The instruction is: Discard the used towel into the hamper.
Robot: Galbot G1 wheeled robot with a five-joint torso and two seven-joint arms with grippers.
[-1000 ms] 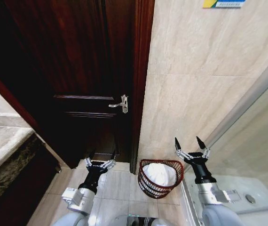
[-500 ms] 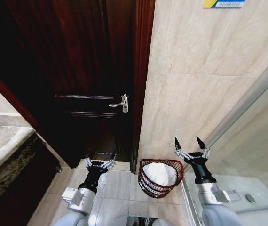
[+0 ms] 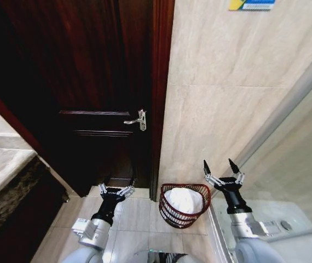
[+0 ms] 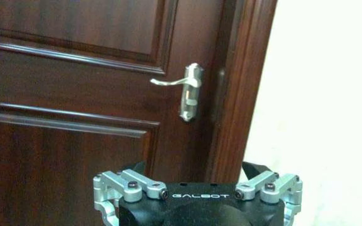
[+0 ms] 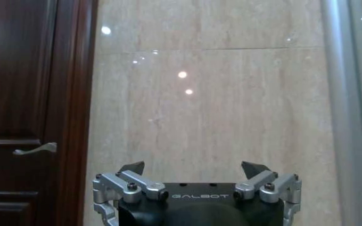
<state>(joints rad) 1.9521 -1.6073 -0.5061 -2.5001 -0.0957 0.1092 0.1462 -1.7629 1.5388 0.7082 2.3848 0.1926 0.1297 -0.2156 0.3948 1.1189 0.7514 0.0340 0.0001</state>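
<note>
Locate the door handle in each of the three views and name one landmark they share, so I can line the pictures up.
Head view: the door handle sits mid-frame on the dark door, by its right edge, above the hamper.
Left wrist view: the handle is at upper centre, beside the door frame.
Right wrist view: the lever is at the left edge, mid-height.
Shared landmark: the vertical dark wood door frame meeting the beige tiled wall.

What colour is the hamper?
Dark reddish-brown open weave; the hamper shows best in the head view.

Bright tiled wall (image 5: 231, 108) (spotted with glare), door (image 3: 79, 82) dim.
</note>
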